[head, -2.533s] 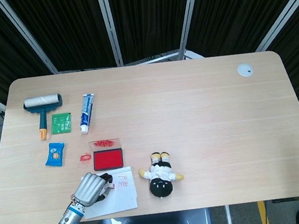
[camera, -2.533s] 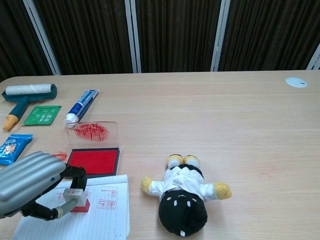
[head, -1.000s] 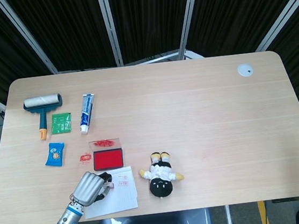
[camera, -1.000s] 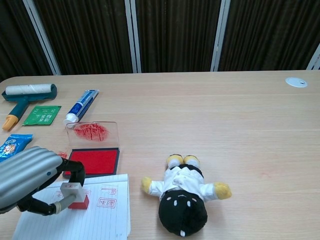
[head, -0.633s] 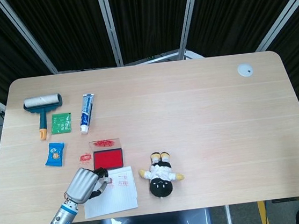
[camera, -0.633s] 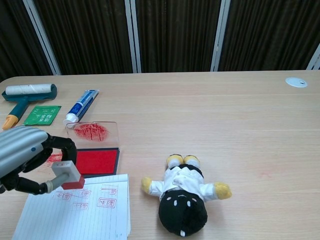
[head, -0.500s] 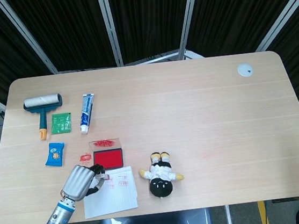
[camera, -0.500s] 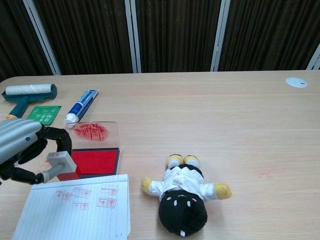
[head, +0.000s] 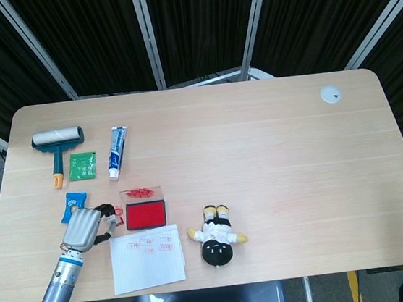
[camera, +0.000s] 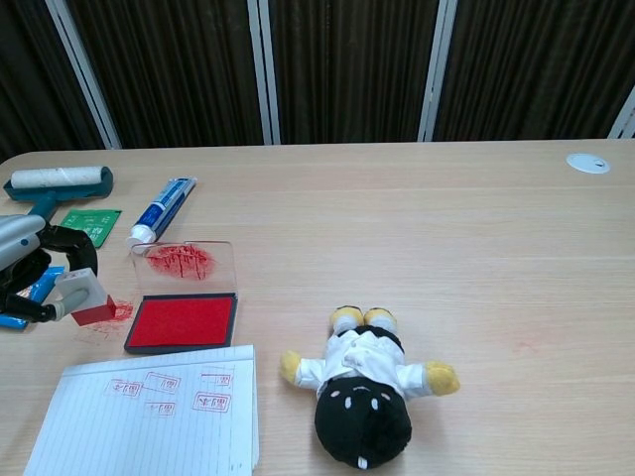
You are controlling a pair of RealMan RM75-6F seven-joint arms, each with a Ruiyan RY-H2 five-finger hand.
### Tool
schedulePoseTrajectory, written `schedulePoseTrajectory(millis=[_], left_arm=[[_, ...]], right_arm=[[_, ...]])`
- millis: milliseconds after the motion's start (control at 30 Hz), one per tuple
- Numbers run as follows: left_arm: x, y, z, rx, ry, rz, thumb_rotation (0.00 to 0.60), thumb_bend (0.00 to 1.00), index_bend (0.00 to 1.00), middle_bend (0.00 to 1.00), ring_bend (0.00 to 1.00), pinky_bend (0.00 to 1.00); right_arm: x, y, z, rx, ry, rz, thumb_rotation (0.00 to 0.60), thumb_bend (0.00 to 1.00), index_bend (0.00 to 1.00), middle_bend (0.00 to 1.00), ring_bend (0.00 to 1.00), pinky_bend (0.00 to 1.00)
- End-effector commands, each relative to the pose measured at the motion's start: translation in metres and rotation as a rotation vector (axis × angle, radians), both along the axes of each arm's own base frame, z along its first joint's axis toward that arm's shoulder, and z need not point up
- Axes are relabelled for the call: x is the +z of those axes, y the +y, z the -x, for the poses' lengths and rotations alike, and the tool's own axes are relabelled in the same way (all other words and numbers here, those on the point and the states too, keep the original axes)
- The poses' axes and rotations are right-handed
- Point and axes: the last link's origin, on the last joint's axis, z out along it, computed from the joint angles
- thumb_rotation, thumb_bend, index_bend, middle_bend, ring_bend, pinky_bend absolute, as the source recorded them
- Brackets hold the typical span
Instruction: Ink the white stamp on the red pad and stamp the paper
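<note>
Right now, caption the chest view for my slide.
Left hand holds the white stamp left of the red pad, stamped paper below.

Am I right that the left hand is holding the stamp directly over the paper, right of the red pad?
Not quite. The left hand does hold the stamp, but it is left of the red pad, over bare table with a red ink smudge, not over the paper. The chest view shows this.

The left hand [head: 83, 228] holds the white stamp [head: 112, 217] just left of the red ink pad [head: 145, 216]; the lined paper [head: 147, 258] below bears red stamp marks.
</note>
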Motion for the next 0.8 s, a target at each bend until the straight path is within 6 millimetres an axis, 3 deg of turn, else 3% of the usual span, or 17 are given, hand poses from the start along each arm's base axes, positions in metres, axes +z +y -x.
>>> schedulePoseTrajectory(millis=[33, 500, 800], left_arm=[[-0.005, 0.006, 0.008, 0.031, 0.006, 0.004, 0.6, 0.44, 0.55, 0.53, 0.81, 0.84], [-0.017, 0.016, 0.027, 0.061, 0.053, 0.011, 0.6, 0.44, 0.54, 0.51, 0.81, 0.84], [-0.02, 0.017, 0.031, 0.065, 0.069, 0.014, 0.6, 0.25, 0.46, 0.46, 0.81, 0.84]], right_arm=[[-0.001, 0.0, 0.0, -0.002, 0.002, -0.002, 0.6, 0.0, 0.0, 0.0, 0.0, 0.0], [-0.002, -0.001, 0.002, -0.012, 0.005, -0.006, 0.6, 0.0, 0.0, 0.0, 0.0, 0.0], [-0.002, -0.001, 0.002, -0.015, 0.005, -0.008, 0.6, 0.0, 0.0, 0.0, 0.0, 0.0]])
